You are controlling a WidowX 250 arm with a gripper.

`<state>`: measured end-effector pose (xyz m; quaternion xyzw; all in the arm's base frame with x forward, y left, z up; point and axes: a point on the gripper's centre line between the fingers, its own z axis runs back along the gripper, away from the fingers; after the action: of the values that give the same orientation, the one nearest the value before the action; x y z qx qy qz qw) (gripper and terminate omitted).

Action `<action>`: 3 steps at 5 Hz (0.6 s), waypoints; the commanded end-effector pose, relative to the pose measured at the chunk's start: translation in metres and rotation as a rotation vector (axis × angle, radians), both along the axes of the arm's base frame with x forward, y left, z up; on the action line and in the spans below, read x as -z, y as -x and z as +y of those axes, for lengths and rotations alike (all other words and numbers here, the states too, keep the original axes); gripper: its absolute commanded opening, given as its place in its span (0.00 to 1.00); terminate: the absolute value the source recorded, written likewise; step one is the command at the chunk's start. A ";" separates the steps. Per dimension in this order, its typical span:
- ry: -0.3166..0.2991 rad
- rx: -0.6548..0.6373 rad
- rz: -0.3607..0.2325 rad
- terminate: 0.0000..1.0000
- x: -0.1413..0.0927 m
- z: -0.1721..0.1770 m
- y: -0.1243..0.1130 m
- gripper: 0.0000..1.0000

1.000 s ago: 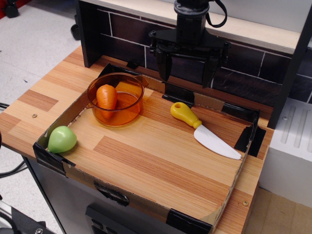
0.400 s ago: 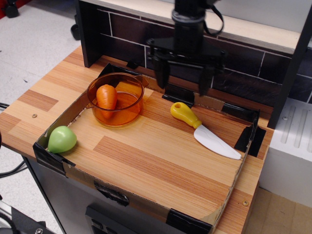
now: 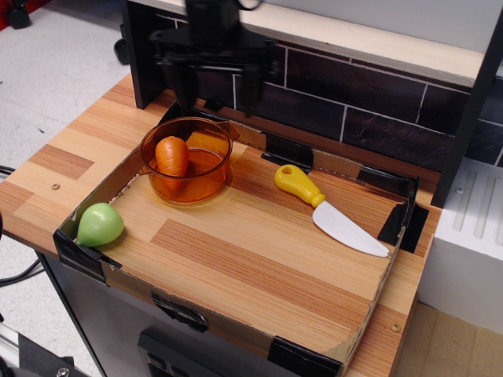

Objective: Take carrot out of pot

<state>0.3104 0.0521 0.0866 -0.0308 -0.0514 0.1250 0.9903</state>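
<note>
Leftward from above the knife's handle, the hand (image 3: 218,93) now hangs with fingers wide apart, holding nothing. Just below and in front of it, the carrot (image 3: 172,156) stands tilted inside the pot (image 3: 186,159), tip downward, on the tabletop (image 3: 259,259).

One pincer (image 3: 218,98) hangs in view, with two dark fingers (image 3: 183,88) spread apart and nothing between them. Directly below it sits one amber pot (image 3: 187,159), and inside that pot lies one orange carrot (image 3: 172,155). Below the pincer and off toward the picture's right lies one knife (image 3: 330,210), yellow at the handle and white at the blade. Farther below the pincer, toward the picture's left, rests one green pear-shaped toy (image 3: 100,224). All four loose things sit within one shallow cardboard tray (image 3: 236,330), which rests on one wooden tabletop (image 3: 55,169).
</note>
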 end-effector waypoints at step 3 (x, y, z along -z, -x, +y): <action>-0.043 -0.011 0.014 0.00 0.034 0.025 0.013 1.00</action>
<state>0.2950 0.0754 0.0458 -0.0112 -0.0365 0.1325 0.9904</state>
